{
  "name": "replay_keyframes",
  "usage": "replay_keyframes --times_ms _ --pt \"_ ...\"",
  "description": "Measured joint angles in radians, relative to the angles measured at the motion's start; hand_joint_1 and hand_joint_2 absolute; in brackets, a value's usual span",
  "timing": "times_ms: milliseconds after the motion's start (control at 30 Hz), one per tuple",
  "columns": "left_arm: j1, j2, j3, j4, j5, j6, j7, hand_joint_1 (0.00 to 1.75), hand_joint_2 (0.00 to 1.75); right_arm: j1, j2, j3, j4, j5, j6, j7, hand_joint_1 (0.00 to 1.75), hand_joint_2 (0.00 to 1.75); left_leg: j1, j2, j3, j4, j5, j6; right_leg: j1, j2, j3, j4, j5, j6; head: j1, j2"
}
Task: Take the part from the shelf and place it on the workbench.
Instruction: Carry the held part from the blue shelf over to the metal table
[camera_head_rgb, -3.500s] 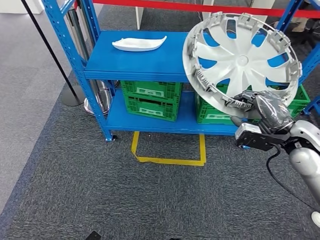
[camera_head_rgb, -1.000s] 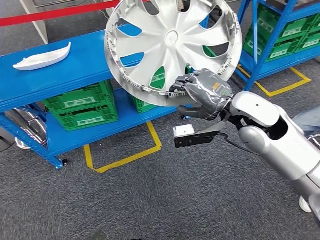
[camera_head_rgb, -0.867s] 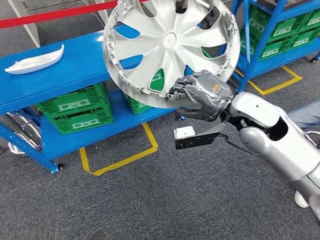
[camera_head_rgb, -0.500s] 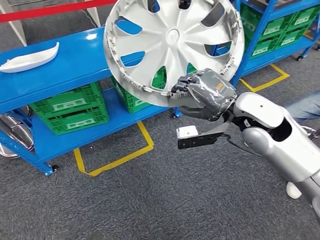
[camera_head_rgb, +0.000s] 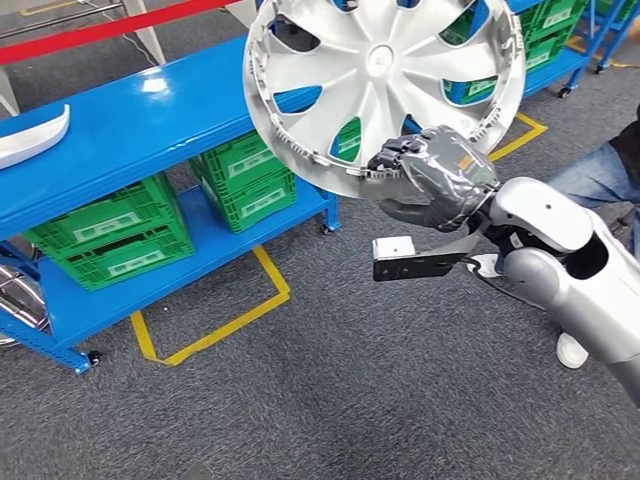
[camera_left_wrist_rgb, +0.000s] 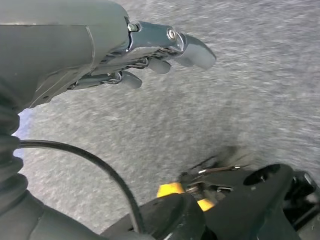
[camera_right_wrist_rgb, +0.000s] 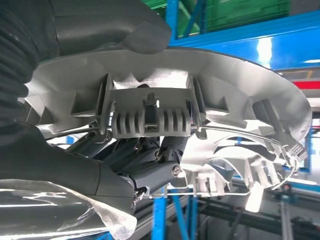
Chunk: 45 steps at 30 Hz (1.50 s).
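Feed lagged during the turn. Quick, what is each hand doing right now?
Left hand: open, fingers extended, holding nothing, above the carpet.
Right hand: grips the hubcap by its rim, clear of the shelf.

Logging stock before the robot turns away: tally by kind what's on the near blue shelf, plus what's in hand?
Hubcap, held in the right hand: 1
White part, on the top level, cut off by the picture's edge: 1
Green crates, lower level, two stacks of two: 4
Total: 6
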Motion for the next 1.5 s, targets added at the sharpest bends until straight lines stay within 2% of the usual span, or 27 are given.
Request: replay_keyframes --times_ms 33,67,133,200,267,300,367,433,500,533,567,600,667,733,767,833,900,933,1000,1033,1067,1100,1200,1267,1367,1433,1500 --pt "-0.001 0.000 0.000 0.000 0.001 0.000 -0.001 0.00 1.75 0.002 -0.002 0.000 0.000 -0.001 -0.002 0.000 1.75 1.75 0.000 -0.001 -0.011 0.033 -0.005 -0.001 0.000 0.008 0.000 0.001 0.000 0.000 0.000 0.000" --pt "-0.003 0.001 0.000 0.000 0.001 0.000 -0.002 0.00 1.75 0.003 -0.004 -0.001 0.000 -0.002 -0.002 -0.001 1.75 1.75 0.001 -0.001 -0.008 0.031 0.010 0.000 0.000 0.016 0.001 0.002 0.000 0.000 0.000 0.000" --pt "-0.003 0.002 0.000 0.000 0.002 0.000 -0.002 0.00 1.75 0.004 -0.008 -0.004 -0.001 -0.002 -0.003 -0.002 1.75 1.75 0.002 -0.010 0.037 -0.067 0.077 0.005 0.000 0.033 0.002 0.004 -0.001 0.001 0.000 0.000" --pt "-0.001 0.003 0.000 0.000 0.001 -0.001 -0.002 0.00 1.75 0.003 -0.012 -0.008 -0.002 0.000 -0.004 -0.002 1.75 1.75 0.004 -0.035 0.084 -0.174 0.118 0.012 0.002 0.047 -0.003 0.009 -0.001 0.007 0.000 0.000" --pt "-0.001 0.003 0.000 0.000 0.001 -0.001 -0.003 0.00 1.75 0.001 -0.020 -0.015 -0.003 0.001 -0.006 -0.001 1.75 1.75 0.004 -0.050 0.097 -0.212 0.114 0.017 0.001 0.056 -0.014 0.011 0.003 0.017 0.001 0.000" --pt "-0.001 0.003 0.000 0.000 0.001 -0.001 -0.003 0.00 1.75 0.001 -0.025 -0.019 -0.004 0.001 -0.006 0.000 1.75 1.75 0.004 -0.047 0.098 -0.220 0.112 0.020 0.000 0.060 -0.018 0.011 0.006 0.023 0.001 0.000" --pt "-0.001 0.001 0.000 0.000 0.000 -0.001 -0.003 0.00 1.75 0.001 -0.036 -0.026 -0.005 0.001 -0.007 0.000 1.75 1.75 0.006 -0.037 0.099 -0.228 0.117 0.031 -0.001 0.047 -0.031 0.020 -0.004 0.034 0.003 0.000" --pt "-0.001 0.000 -0.001 0.000 0.000 -0.001 -0.004 0.00 1.75 -0.001 -0.043 -0.030 -0.006 0.001 -0.007 -0.001 1.75 1.75 0.008 -0.026 0.100 -0.233 0.121 0.041 -0.001 0.020 -0.069 0.098 -0.052 0.041 0.008 0.000" --pt "0.000 0.000 -0.001 0.000 0.000 -0.001 -0.004 0.00 1.75 0.000 -0.046 -0.029 -0.006 0.001 -0.007 -0.002 1.75 1.75 0.007 -0.015 0.100 -0.233 0.121 0.044 -0.002 0.006 -0.127 0.228 -0.108 0.046 0.010 0.000" --pt "0.000 0.000 -0.001 0.000 0.000 -0.001 -0.004 0.00 1.75 0.001 -0.046 -0.029 -0.006 0.001 -0.007 -0.003 1.75 1.75 0.007 -0.009 0.100 -0.233 0.120 0.045 -0.002 0.004 -0.146 0.271 -0.117 0.048 0.009 0.000" --pt "0.000 0.000 -0.001 0.000 0.000 -0.001 -0.004 0.00 1.75 0.002 -0.047 -0.028 -0.006 0.002 -0.007 -0.002 1.75 1.75 0.007 -0.004 0.101 -0.232 0.120 0.045 -0.002 0.003 -0.150 0.279 -0.109 0.049 0.009 0.000" --pt "0.000 -0.001 -0.001 0.000 0.000 -0.001 -0.004 0.00 1.75 0.002 -0.049 -0.029 -0.008 0.003 -0.007 0.000 1.75 1.75 0.007 0.002 0.102 -0.232 0.118 0.045 -0.002 0.000 -0.133 0.246 -0.083 0.048 0.009 0.000" --pt "-0.001 -0.003 -0.001 0.000 0.000 -0.001 -0.004 0.00 1.75 0.000 -0.056 -0.034 -0.011 0.004 -0.007 0.006 1.75 1.75 0.005 0.009 0.106 -0.231 0.114 0.041 0.001 -0.023 -0.063 0.114 -0.022 0.045 0.010 0.000" --pt "-0.001 -0.003 -0.001 0.000 0.000 -0.001 -0.004 0.00 1.75 -0.003 -0.064 -0.041 -0.014 0.003 -0.008 0.009 1.75 1.75 0.000 0.015 0.104 -0.226 0.112 0.035 0.008 -0.046 -0.015 0.024 -0.001 0.038 0.009 0.000" --pt "0.000 -0.003 -0.001 0.000 0.000 -0.001 -0.004 0.00 1.75 -0.004 -0.067 -0.045 -0.015 0.002 -0.008 0.010 1.75 1.75 -0.003 0.019 0.101 -0.224 0.113 0.031 0.011 -0.049 -0.011 0.016 -0.006 0.034 0.009 0.000" --pt "0.002 -0.002 -0.001 0.000 0.000 -0.001 -0.004 0.00 1.75 -0.005 -0.075 -0.051 -0.015 0.000 -0.007 0.010 1.75 1.75 -0.004 0.028 0.098 -0.222 0.111 0.023 0.009 -0.037 -0.013 0.014 -0.003 0.024 0.007 0.000" --pt "0.001 -0.002 -0.001 0.000 -0.001 0.000 -0.004 0.00 1.75 -0.008 -0.080 -0.056 -0.015 -0.001 -0.007 0.009 1.75 1.75 -0.003 0.020 0.088 -0.193 0.085 0.014 0.004 -0.027 -0.011 0.009 0.000 0.015 0.005 0.000" --pt "0.000 -0.002 0.000 0.000 -0.001 0.001 -0.004 0.00 1.75 -0.009 -0.081 -0.058 -0.015 -0.001 -0.007 0.009 1.75 1.75 -0.002 0.012 0.071 -0.150 0.058 0.009 0.002 -0.022 -0.009 0.007 0.001 0.010 0.004 0.000" --pt "0.000 -0.002 0.000 0.000 0.000 0.002 -0.004 0.00 1.75 -0.011 -0.082 -0.061 -0.015 -0.001 -0.007 0.010 1.75 1.75 0.000 0.000 0.020 -0.024 0.000 0.005 0.002 -0.010 -0.010 0.007 0.002 0.003 0.003 0.000" --pt "-0.001 -0.002 0.000 0.000 0.001 0.002 -0.004 0.00 1.75 -0.011 -0.083 -0.061 -0.015 -0.001 -0.007 0.009 1.75 1.75 0.000 -0.001 0.000 0.025 -0.015 0.004 0.002 -0.002 -0.009 0.007 0.002 0.002 0.003 0.000" --pt "-0.002 -0.002 0.000 0.000 0.001 0.002 -0.004 0.00 1.75 -0.011 -0.083 -0.061 -0.015 -0.001 -0.007 0.009 1.75 1.75 0.000 -0.002 -0.007 0.045 -0.012 0.005 0.002 0.006 -0.009 0.008 0.002 0.002 0.003 0.000" --pt "-0.004 -0.002 0.000 0.000 0.001 0.002 -0.004 0.00 1.75 -0.011 -0.083 -0.062 -0.015 0.000 -0.007 0.008 1.75 1.75 0.000 -0.002 0.003 0.027 0.011 0.007 0.002 0.015 -0.008 0.008 0.002 0.002 0.003 0.000" --pt "-0.002 -0.001 0.000 0.000 0.000 0.002 -0.004 0.00 1.75 -0.012 -0.084 -0.065 -0.018 0.000 -0.006 0.007 1.75 1.75 0.000 -0.029 0.081 -0.146 0.106 0.019 0.003 0.038 -0.007 0.011 0.003 0.005 0.004 0.000" --pt "-0.002 -0.002 0.000 0.000 -0.001 0.002 -0.004 0.00 1.75 -0.015 -0.086 -0.068 -0.021 0.000 -0.006 0.007 1.75 1.75 0.000 -0.046 0.105 -0.206 0.112 0.024 0.002 0.048 -0.017 0.013 0.008 0.015 0.004 0.000" --pt "-0.003 -0.004 -0.001 0.000 -0.002 0.002 -0.004 0.00 1.75 -0.016 -0.096 -0.072 -0.023 0.000 -0.005 0.007 1.75 1.75 0.002 -0.036 0.108 -0.229 0.111 0.034 0.000 0.052 -0.032 0.013 0.011 0.033 0.005 0.000" --pt "-0.003 -0.006 -0.001 0.000 -0.001 0.003 -0.004 0.00 1.75 -0.019 -0.103 -0.073 -0.023 0.000 -0.004 0.006 1.75 1.75 0.007 -0.026 0.111 -0.240 0.119 0.045 0.001 0.031 -0.058 0.065 -0.025 0.043 0.011 0.000" --pt "-0.002 -0.006 -0.001 0.000 -0.001 0.004 -0.006 0.00 1.75 -0.020 -0.106 -0.072 -0.023 0.000 -0.004 0.004 1.75 1.75 0.007 -0.017 0.112 -0.241 0.121 0.049 -0.001 0.009 -0.114 0.190 -0.084 0.051 0.017 0.000"
